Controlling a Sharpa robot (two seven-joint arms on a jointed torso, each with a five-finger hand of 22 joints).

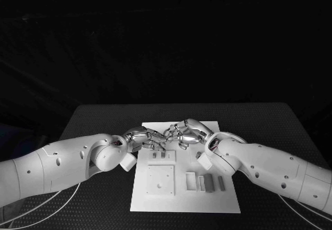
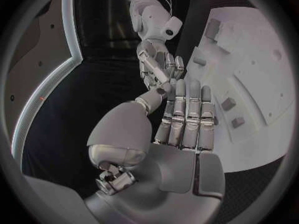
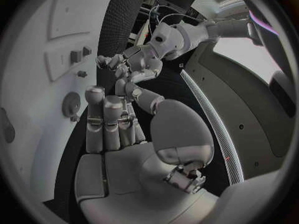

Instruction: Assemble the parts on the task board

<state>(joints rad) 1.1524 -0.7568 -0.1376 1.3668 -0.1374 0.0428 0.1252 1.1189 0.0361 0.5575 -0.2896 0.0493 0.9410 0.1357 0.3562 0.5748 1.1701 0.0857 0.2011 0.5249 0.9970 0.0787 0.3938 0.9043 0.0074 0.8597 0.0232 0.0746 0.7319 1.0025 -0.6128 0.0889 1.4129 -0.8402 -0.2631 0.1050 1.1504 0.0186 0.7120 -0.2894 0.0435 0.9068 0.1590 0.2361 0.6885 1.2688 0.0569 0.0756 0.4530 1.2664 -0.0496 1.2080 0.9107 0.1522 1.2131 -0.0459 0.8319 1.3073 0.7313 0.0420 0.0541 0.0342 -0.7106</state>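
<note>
Two silver robot hands, left robot hand (image 1: pixel 142 140) and right robot hand (image 1: pixel 186 134), fingertips meeting above far end of white flat task board (image 1: pixel 183 201), mid black surface (image 1: pixel 277 124). Cannot tell if holding anything. Small grey parts (image 1: pixel 207 182) lying near board's right edge.

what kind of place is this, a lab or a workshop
Probably a robotics lab test bench. A black table carries only a white task board with small grey parts, and the left hand and right hand meet above it against a dark backdrop.
</note>
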